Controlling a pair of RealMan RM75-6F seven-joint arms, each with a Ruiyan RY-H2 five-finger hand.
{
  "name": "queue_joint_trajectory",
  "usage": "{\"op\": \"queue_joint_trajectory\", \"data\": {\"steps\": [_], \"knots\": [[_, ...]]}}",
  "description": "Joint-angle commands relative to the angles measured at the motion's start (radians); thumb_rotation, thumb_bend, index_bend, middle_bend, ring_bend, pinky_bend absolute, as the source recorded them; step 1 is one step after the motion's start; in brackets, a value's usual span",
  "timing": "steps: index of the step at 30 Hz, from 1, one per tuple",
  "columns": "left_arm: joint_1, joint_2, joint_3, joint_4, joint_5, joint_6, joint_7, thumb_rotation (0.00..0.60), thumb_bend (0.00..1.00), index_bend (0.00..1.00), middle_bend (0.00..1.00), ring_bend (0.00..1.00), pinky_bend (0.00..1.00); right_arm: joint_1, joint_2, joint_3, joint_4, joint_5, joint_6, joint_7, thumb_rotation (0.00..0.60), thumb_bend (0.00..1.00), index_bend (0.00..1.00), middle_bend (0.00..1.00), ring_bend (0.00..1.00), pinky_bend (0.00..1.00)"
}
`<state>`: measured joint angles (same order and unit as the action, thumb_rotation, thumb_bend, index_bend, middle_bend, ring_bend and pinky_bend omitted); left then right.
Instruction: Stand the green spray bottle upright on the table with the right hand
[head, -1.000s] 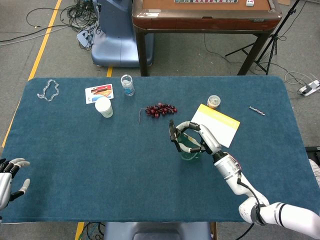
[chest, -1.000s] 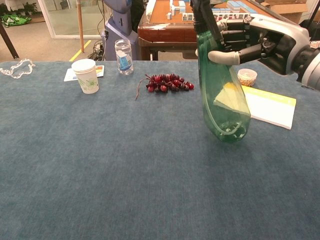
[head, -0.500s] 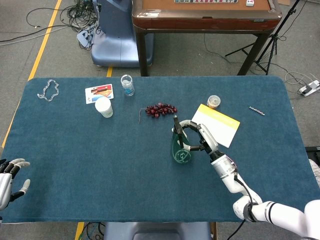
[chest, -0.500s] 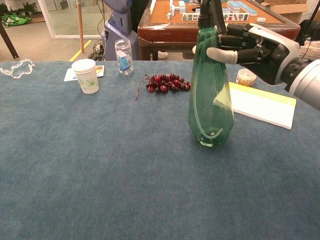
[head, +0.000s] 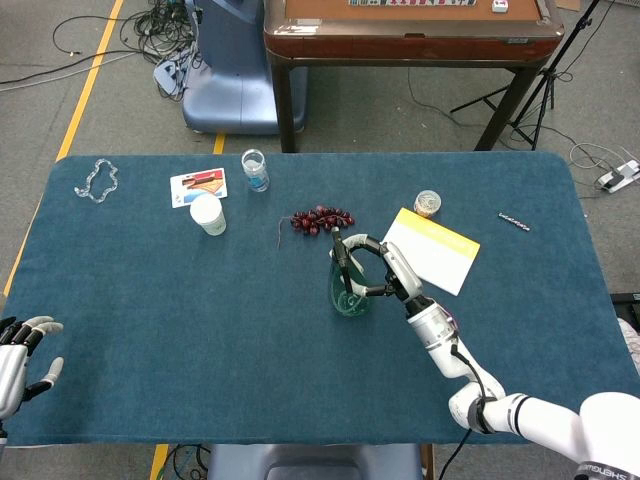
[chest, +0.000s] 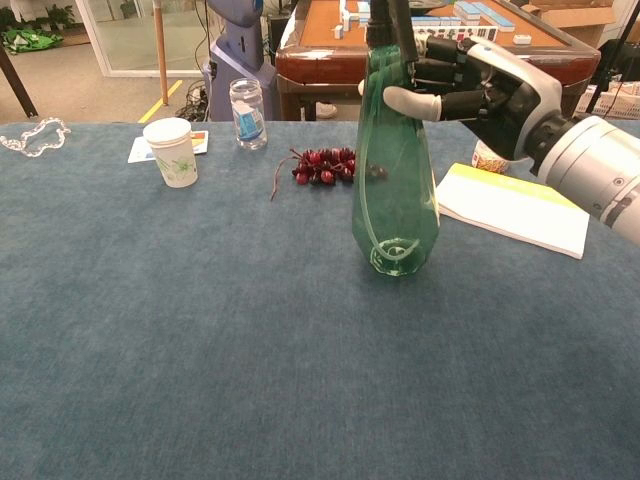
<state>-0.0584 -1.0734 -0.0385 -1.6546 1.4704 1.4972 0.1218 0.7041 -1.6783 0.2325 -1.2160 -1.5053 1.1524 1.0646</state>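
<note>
Blue table (chest: 150, 350): right hand (chest: 470, 85) grips upright green spray bottle (chest: 395, 190); grapes (chest: 325, 165) behind, notepad (chest: 515, 205) beside.

Grey floor (head: 90, 110) with yellow line (head: 92, 78), tangled cables (head: 150, 25), a brown mahjong table (head: 410, 45), black tripod (head: 530, 95).

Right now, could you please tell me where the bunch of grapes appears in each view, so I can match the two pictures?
Head view: the grapes lie at the table's middle, toward its far edge, just beyond the green bottle.
Chest view: the grapes lie left of the bottle's upper part, partly hidden behind it.
Shared landmark: the white paper cup, off to the grapes' left in both.
</note>
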Motion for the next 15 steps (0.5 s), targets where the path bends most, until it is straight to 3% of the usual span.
{"op": "queue_joint_trajectory", "data": {"steps": [1,15], "knots": [[0.0,0.0,0.0,-0.001,-0.002,-0.001,0.001,0.6,0.36,0.34,0.26,0.24,0.12,0.011,-0.018,-0.002,0.031,-0.002,-0.005,0.022,0.6,0.35,0.71,0.55,0.37,0.23],[-0.002,0.0,0.001,-0.009,-0.005,-0.006,0.015,0.6,0.36,0.34,0.26,0.24,0.12,0.003,-0.023,-0.045,0.073,-0.028,0.017,0.071,0.6,0.17,0.69,0.5,0.36,0.23]]}}
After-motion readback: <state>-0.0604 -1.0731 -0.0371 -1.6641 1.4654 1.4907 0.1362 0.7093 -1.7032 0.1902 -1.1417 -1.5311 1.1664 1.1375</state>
